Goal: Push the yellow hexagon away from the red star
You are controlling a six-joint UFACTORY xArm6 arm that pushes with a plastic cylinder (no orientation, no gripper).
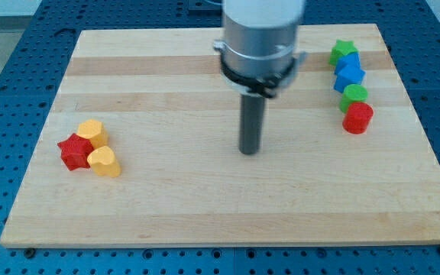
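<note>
Lying near the view's left edge of the wooden board (205, 214), the yellow hexagon (92, 132) is sitting well apart from my tip (250, 151), which is resting close to the middle of the board; the hexagon is lying to the tip's left and a little toward the view's top; it is touching the red star (72, 152) on that star's upper right side, and just below it a second yellow block (105, 161), rounded and perhaps heart-shaped, is pressing against the star's lower right side; the three are forming one tight cluster. Nothing is lying between the tip and that cluster; the tip is touching no block. The arm is coming down from the view's top centre; its silver housing (260, 38) is narrowing into a dark collar, and the dark rod (250, 122) is hanging straight and upright beneath it. The rod is carrying no jaws, so nothing is being held or clamped. Along the view's right side a column of blocks is standing well apart from the tip: a green star (343, 52) at the top, a blue triangle touching it below, then a blue block of unclear shape, then a green round block (354, 95), then a red cylinder (358, 118) at the bottom; each is touching its neighbour. The board is sitting on a blue perforated table (21, 46).
</note>
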